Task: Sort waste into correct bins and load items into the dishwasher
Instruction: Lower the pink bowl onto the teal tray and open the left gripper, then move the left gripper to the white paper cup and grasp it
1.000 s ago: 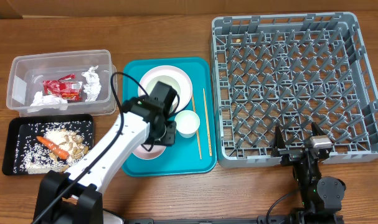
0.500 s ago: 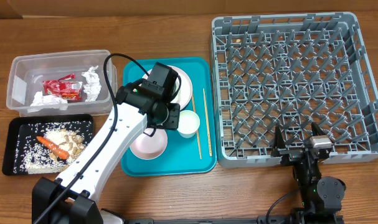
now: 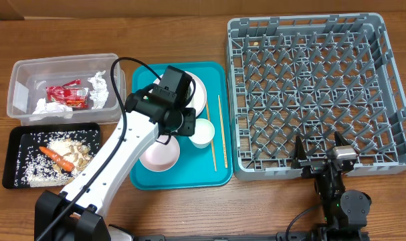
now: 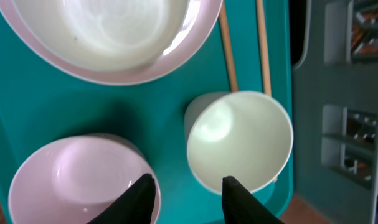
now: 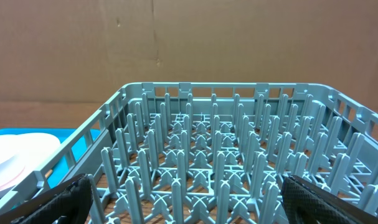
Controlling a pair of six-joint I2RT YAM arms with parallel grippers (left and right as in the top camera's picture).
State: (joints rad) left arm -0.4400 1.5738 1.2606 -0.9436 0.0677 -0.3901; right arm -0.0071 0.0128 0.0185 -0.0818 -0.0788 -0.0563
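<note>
**Overhead:** L gripper (image 3: 186, 124) sits over teal tray (image 3: 189, 175), jaws part open, nothing in them. Cup (image 3: 203, 132) is just beside it on the rack side. Bowl (image 3: 159, 155) is just beside it on the other side, toward the arm base. Plate (image 3: 197, 94) is just beyond it, half hidden by the wrist. Chopsticks (image 3: 219, 124) lie past the cup, between cup and rack (image 3: 310, 87). 2nd bowl not made out, maybe under the arm. R gripper (image 3: 318, 150) is at the rack's near edge, jaws wide, empty, well apart from all dishes.

Waste is well apart from both grippers. Wrapper (image 3: 67, 95) and tissues (image 3: 99, 90) are in clear tub (image 3: 29, 70). Carrot (image 3: 55, 155), crumbs (image 3: 79, 150) and rice (image 3: 32, 171) are in black tray (image 3: 15, 144).

**L wrist:** one finger is over the bowl's cup-side rim, the other over the cup's near rim. Looks like lineup for a rim pinch. Contact: can't tell.

**R wrist:** fingers are spread to both lower corners, nothing between. Rack pegs (image 5: 201, 155) are dead ahead, no dishes on them. Sliver of plate (image 5: 14, 165) off to its left.

**Status, my read:** waste sort looks done. Loading not started: cup, bowl(s), plate and chopsticks are all on the teal tray. Cup likely first.
</note>
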